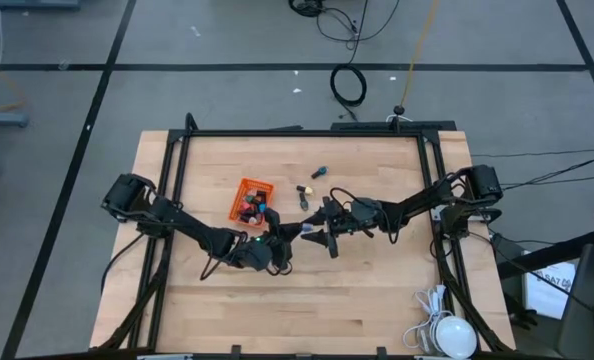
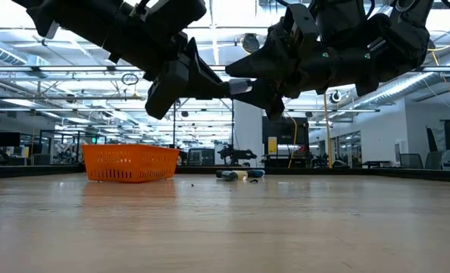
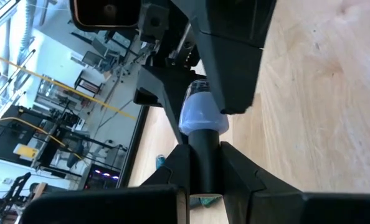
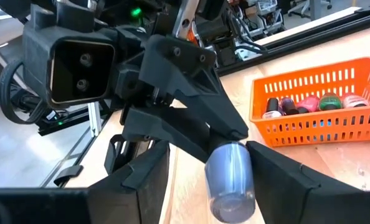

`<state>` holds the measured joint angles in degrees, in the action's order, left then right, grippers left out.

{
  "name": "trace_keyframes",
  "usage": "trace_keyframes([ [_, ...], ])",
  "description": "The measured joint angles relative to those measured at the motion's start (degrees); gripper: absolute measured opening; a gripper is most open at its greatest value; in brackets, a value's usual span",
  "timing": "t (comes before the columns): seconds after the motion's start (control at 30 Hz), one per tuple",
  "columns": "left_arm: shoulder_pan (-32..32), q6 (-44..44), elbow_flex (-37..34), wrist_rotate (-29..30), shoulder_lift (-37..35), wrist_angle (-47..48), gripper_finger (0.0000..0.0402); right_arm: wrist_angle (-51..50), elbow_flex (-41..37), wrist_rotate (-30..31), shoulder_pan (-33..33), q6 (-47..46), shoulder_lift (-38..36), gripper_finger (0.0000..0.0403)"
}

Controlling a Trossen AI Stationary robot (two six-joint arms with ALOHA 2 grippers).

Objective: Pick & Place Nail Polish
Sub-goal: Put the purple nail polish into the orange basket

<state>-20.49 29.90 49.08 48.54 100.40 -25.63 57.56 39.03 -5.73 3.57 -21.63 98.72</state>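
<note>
A nail polish bottle with a pale blue glass body (image 4: 231,179) and a dark cap (image 3: 203,163) is held in the air over the table's middle, between my two grippers. My left gripper (image 1: 289,236) is shut on it. My right gripper (image 1: 317,232) is open, with one finger on each side of the glass body (image 3: 201,116). The orange mesh basket (image 1: 252,201) stands on the table just beyond and holds several bottles (image 4: 309,103). Three loose bottles (image 1: 304,195) lie on the table to the right of the basket. My left gripper pinches the bottle's dark cap (image 3: 203,155) between its two fingers. The fingers come about level from the table's left and lie along the bottle. The bottle is lifted clear, lying about level, with its glass body toward the right gripper. My right gripper has one finger (image 4: 278,174) close against the glass body; I cannot tell whether it touches. The other finger (image 4: 141,180) stands apart from the body.
A black frame (image 1: 297,133) runs along the table's far and side edges. A white round object with a coiled cord (image 1: 447,335) sits at the near right corner. Bare wood lies in front of the grippers (image 1: 307,310). In the low view the loose bottles (image 2: 232,175) lie right of the basket (image 2: 130,163).
</note>
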Motion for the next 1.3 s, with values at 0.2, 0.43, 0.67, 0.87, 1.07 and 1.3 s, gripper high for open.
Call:
trace_keyframes([
  [0.2, 0.0, 0.01, 0.0, 0.06, 0.0, -0.08, 0.004, -0.13, 0.0, -0.07, 0.0, 0.0, 0.0, 0.0196],
  [0.43, 0.02, -0.38, 0.0, 0.06, -0.02, -0.08, 0.0046, -0.16, 0.0, -0.09, -0.2, 0.22, 0.0, 0.0184],
  [0.67, 0.0, -1.66, 0.0, -0.45, -0.04, -0.07, 0.0048, -0.4, 0.0, 0.13, -0.24, 1.02, 0.0, 0.0121],
  [0.87, -0.02, -2.59, 0.0, -0.46, -0.07, -0.01, 0.005, -0.51, -0.04, 0.18, -0.24, 3.29, 0.0, 0.0069],
  [1.07, -0.04, -4.58, 0.0, -0.51, -0.07, -0.01, 0.005, -0.41, -0.04, 0.13, -0.24, 4.55, 0.0, 0.0069],
  [1.3, -0.04, -7.26, 0.0, -0.61, -0.07, 0.01, 0.0051, -0.43, -0.04, 0.0, -0.24, 5.42, 0.0, 0.0069],
])
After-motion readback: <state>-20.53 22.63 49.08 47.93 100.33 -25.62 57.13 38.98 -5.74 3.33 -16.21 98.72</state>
